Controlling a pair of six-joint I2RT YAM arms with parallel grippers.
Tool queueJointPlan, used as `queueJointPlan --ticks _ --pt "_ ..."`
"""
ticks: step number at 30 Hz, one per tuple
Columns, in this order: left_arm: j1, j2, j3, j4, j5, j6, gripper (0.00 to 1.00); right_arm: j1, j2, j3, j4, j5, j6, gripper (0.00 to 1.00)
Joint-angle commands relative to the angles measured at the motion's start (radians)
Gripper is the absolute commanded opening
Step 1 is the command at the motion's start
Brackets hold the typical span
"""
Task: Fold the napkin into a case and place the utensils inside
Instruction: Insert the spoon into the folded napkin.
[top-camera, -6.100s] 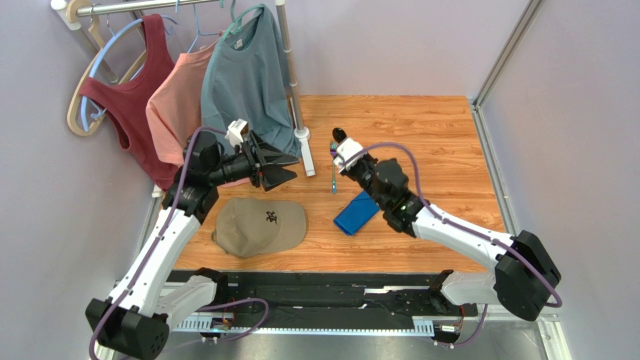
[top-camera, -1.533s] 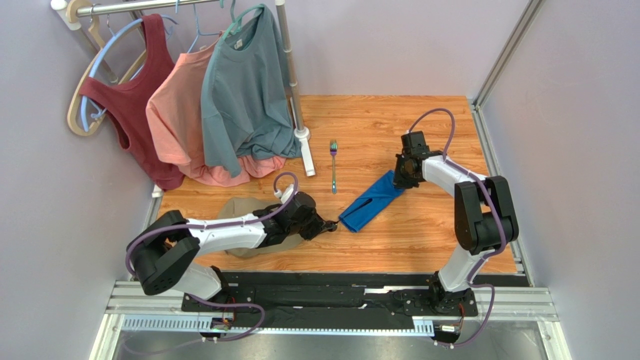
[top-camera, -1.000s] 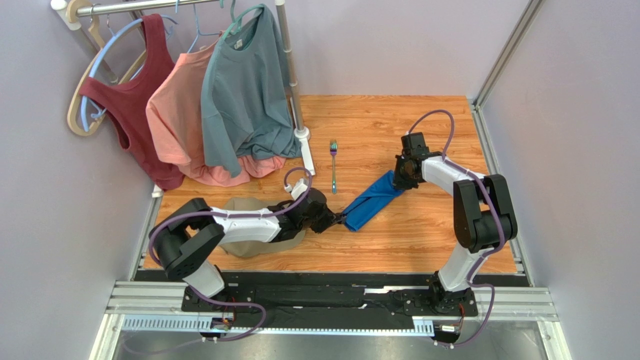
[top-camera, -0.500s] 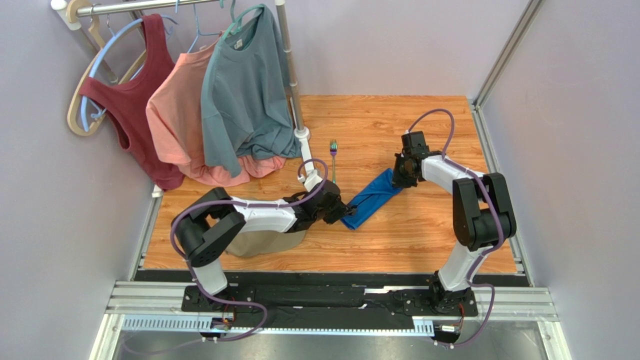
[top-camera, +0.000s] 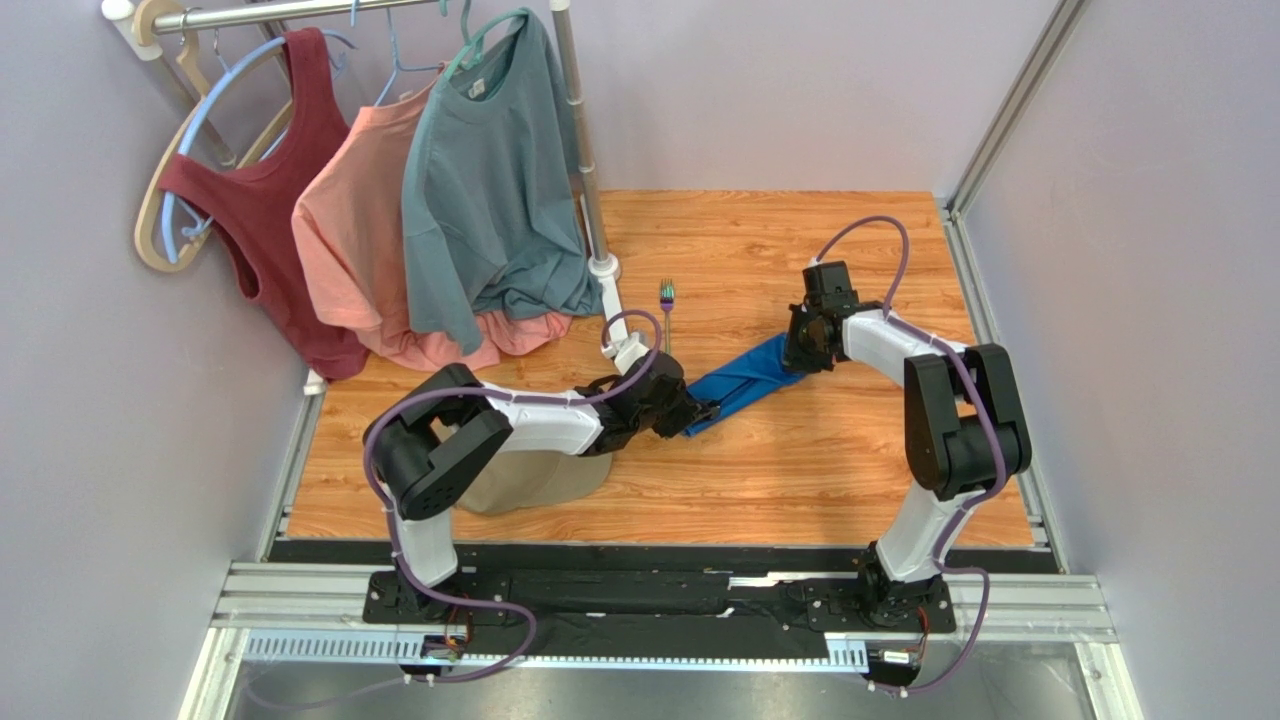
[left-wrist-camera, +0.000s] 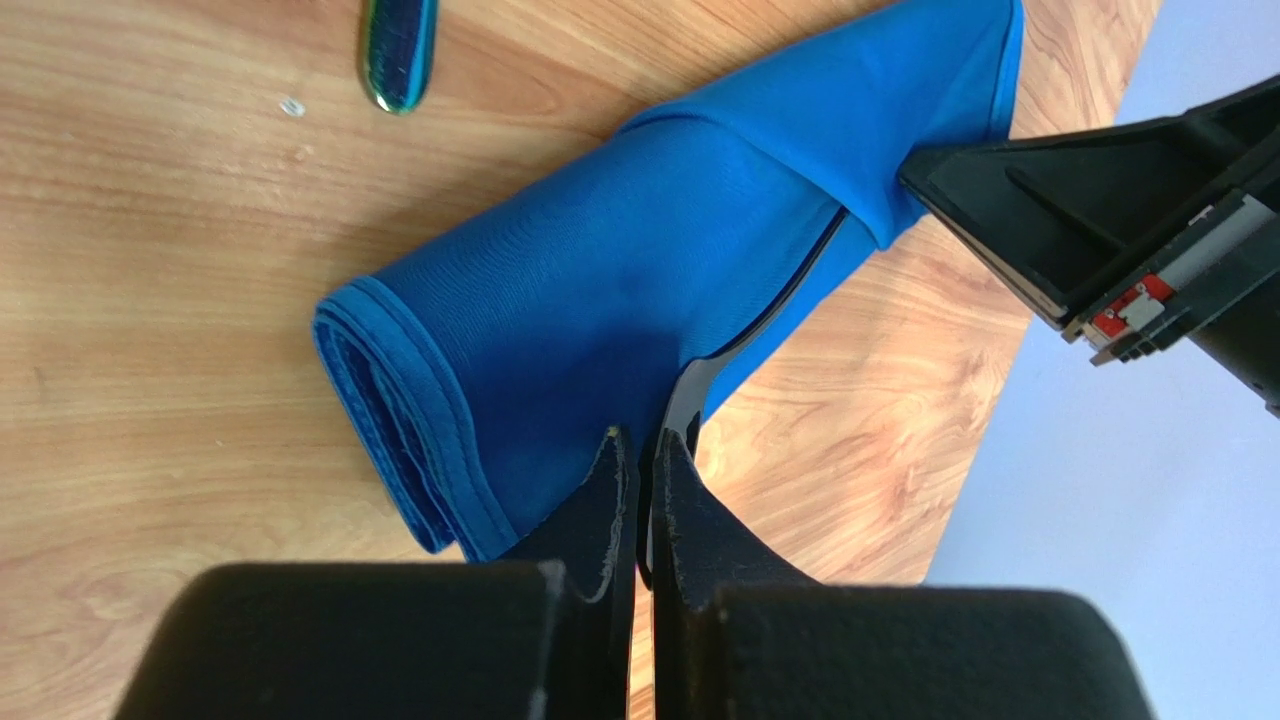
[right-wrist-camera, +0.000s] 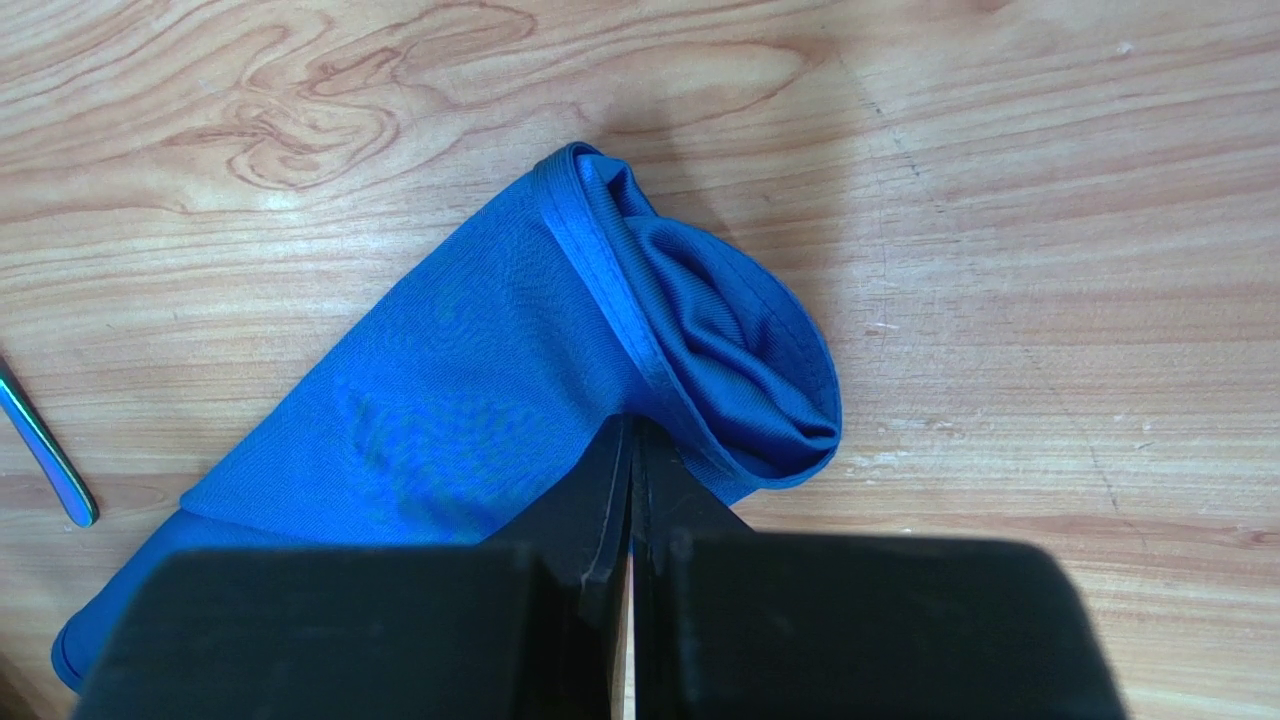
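The blue napkin (top-camera: 744, 386), folded into a long narrow case (left-wrist-camera: 631, 255), lies slanted on the wooden table. My left gripper (left-wrist-camera: 634, 443) is at the case's near-left end (top-camera: 694, 408), shut on the black spoon (left-wrist-camera: 751, 323). The spoon's thin handle runs from the jaws in between the cloth layers, and its bowl is hidden. My right gripper (right-wrist-camera: 631, 428) is shut on the hem at the far-right end (top-camera: 793, 353), where the cloth (right-wrist-camera: 451, 405) bunches open. The purplish fork (top-camera: 667, 294) lies beyond the left arm, its handle end showing in both wrist views (left-wrist-camera: 398, 38) (right-wrist-camera: 45, 450).
A tan cap (top-camera: 526, 477) sits under the left arm near the front. A clothes rack with several hanging shirts (top-camera: 481, 180) fills the back left, its pole foot (top-camera: 607, 278) close to the fork. A wall edge (top-camera: 984, 300) bounds the table's right side.
The left arm has swung away from the cap, down and right, bringing the spoon to the napkin's near end and into the cloth. The right gripper has taken hold of the far end.
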Motion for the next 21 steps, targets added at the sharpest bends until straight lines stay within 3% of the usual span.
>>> queueJointPlan --ticks 1,10,17,18,21 --pt "0.034 -0.007 0.010 -0.020 0.010 0.055 0.00 -0.001 0.033 0.004 -0.018 -0.010 -0.011 0.00" --pt "0.085 0.036 0.098 -0.104 0.142 0.252 0.00 0.000 0.035 0.010 -0.019 -0.015 -0.017 0.00" --pt "0.117 0.068 0.093 -0.044 0.207 0.314 0.00 0.000 0.039 0.012 -0.015 -0.021 -0.018 0.00" --pt "0.120 0.074 0.102 -0.047 0.224 0.340 0.01 0.000 0.041 0.013 -0.016 -0.021 -0.018 0.00" --pt "0.126 0.071 0.112 -0.067 0.214 0.395 0.22 0.000 0.044 0.018 -0.008 -0.032 -0.020 0.00"
